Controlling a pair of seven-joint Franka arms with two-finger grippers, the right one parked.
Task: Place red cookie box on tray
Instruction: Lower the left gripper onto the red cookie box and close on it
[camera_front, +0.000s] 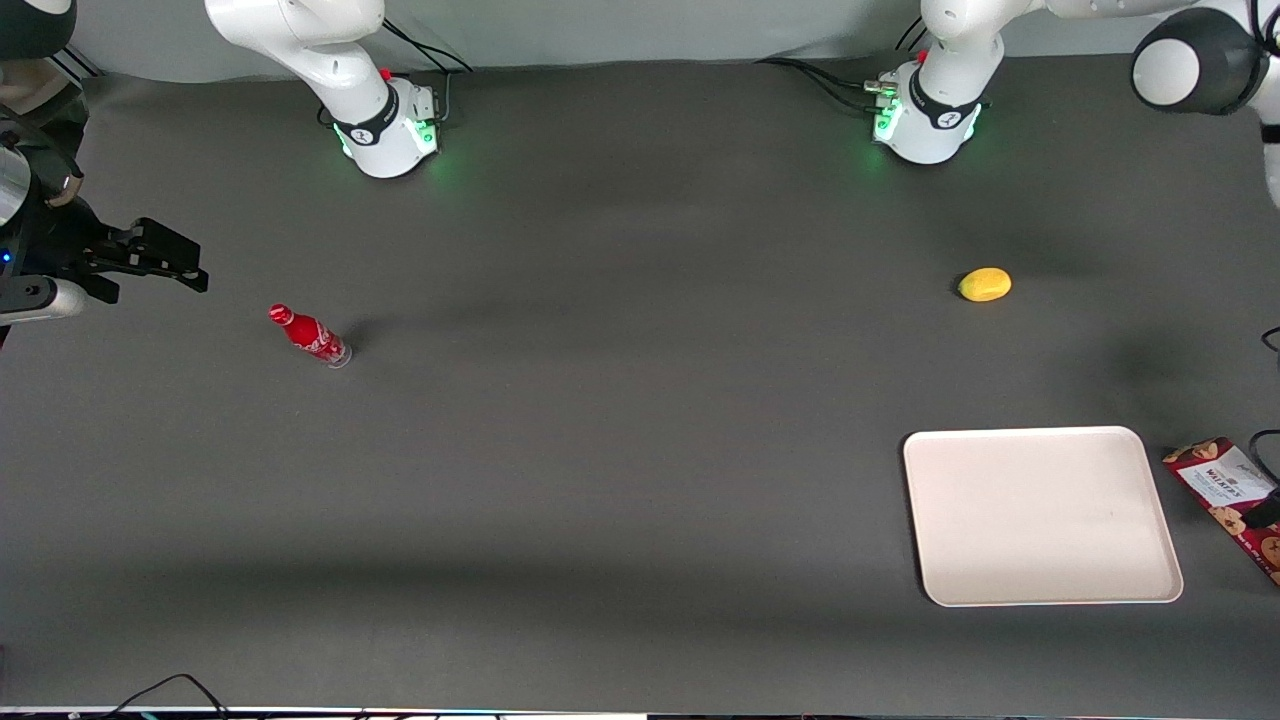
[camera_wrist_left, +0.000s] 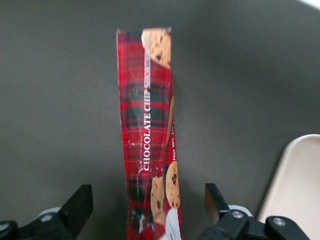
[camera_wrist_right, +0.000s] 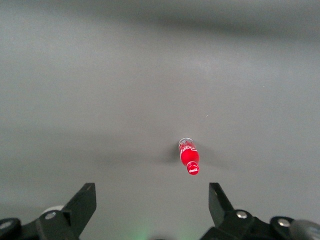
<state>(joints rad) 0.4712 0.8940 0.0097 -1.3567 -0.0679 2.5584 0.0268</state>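
Observation:
The red cookie box (camera_front: 1222, 487) lies on the dark table beside the cream-white tray (camera_front: 1040, 515), at the working arm's end of the table. Its white label panel shows in the front view. In the left wrist view the box (camera_wrist_left: 147, 120) runs lengthwise away from the camera, and the tray's rim (camera_wrist_left: 300, 180) shows beside it. My left gripper (camera_wrist_left: 148, 202) is open above the box. Its two black fingers (camera_wrist_left: 80, 202) straddle the box's near end with a gap on each side. In the front view only one dark fingertip (camera_front: 1264, 512) shows, over the box at the frame's edge.
A yellow lemon-like fruit (camera_front: 985, 284) lies farther from the front camera than the tray. A small red bottle (camera_front: 310, 335) lies toward the parked arm's end of the table, and it also shows in the right wrist view (camera_wrist_right: 189, 159). Cables cross the table's front edge (camera_front: 170, 690).

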